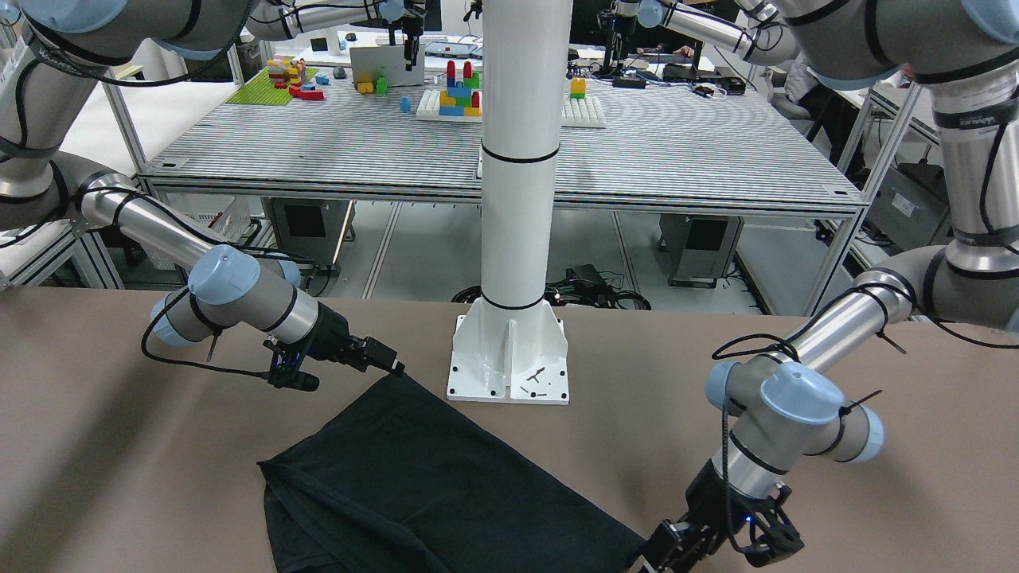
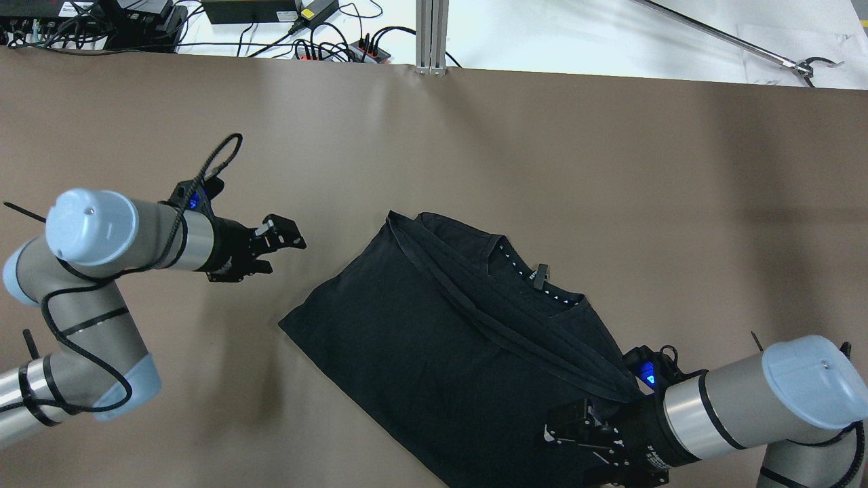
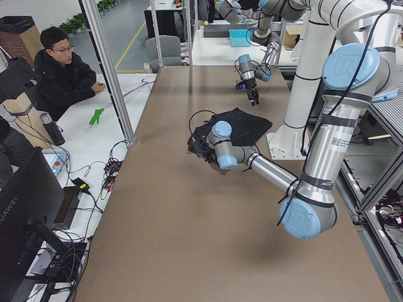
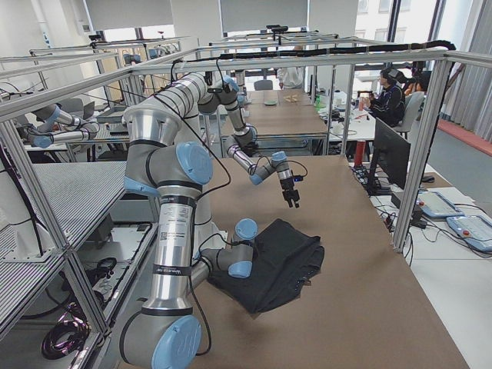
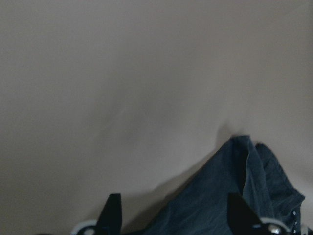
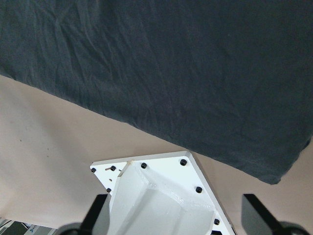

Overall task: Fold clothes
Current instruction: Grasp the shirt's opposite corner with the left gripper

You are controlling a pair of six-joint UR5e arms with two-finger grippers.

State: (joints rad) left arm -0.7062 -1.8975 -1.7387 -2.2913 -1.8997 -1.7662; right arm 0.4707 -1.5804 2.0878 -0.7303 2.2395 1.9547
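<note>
The clothes are one black garment that lies diagonally on the brown table, folded over itself, its collar facing up. In the front view the garment reaches from the white pillar's base plate to the frame's bottom edge. My left gripper hovers open just beyond the garment's left corner, and its wrist view shows that corner ahead of the left gripper. My right gripper hangs open over the garment's near edge. The right wrist view shows its fingers wide apart, holding nothing.
The white pillar stands at the table's robot side. Cables and power strips lie past the far edge, and a long grabber tool at the far right. A person sits beside the table's long side. A second table holds coloured bricks.
</note>
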